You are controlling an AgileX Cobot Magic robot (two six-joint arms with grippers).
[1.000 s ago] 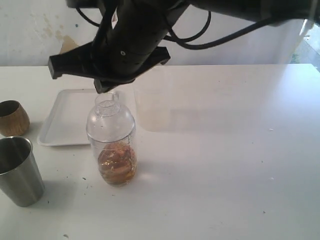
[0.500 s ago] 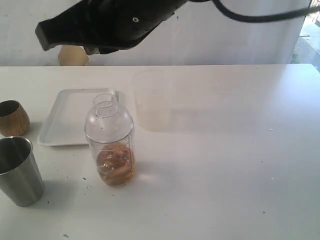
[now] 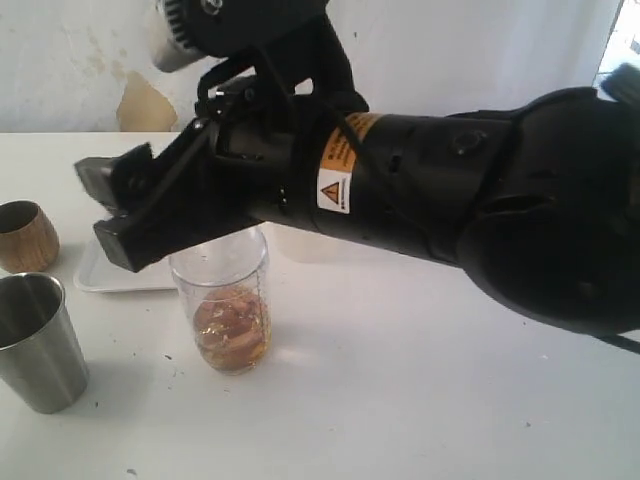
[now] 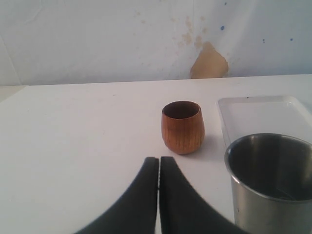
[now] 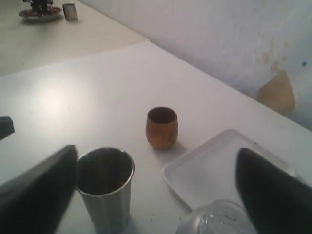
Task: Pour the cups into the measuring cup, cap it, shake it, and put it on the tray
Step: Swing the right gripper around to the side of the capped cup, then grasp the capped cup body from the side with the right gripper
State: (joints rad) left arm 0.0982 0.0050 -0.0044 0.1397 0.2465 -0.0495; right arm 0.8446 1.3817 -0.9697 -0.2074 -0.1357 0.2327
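Observation:
The clear measuring cup (image 3: 225,315) stands on the white table with amber liquid in its bottom. My right gripper (image 3: 110,215) hangs open just above it and hides its top from the exterior view. In the right wrist view the open right gripper (image 5: 157,153) has its fingers spread wide, with the cup's clear domed cap (image 5: 219,219) below them. The brown wooden cup (image 3: 25,235) and the steel tumbler (image 3: 38,340) stand at the left. The white tray (image 3: 120,268) lies behind the measuring cup. My left gripper (image 4: 159,161) is shut on nothing, short of the brown cup (image 4: 182,126) and beside the tumbler (image 4: 273,180).
The right arm's black body (image 3: 450,200) crosses the middle of the exterior view and blocks much of the table behind it. A wall with a peeled paint patch (image 3: 145,105) backs the table. Another surface with small objects (image 5: 41,9) lies beyond the table's left edge.
The right arm has risen a little and turned and now fills the view, with its open gripper low over the measuring cup's top. The cups and tray have not moved.

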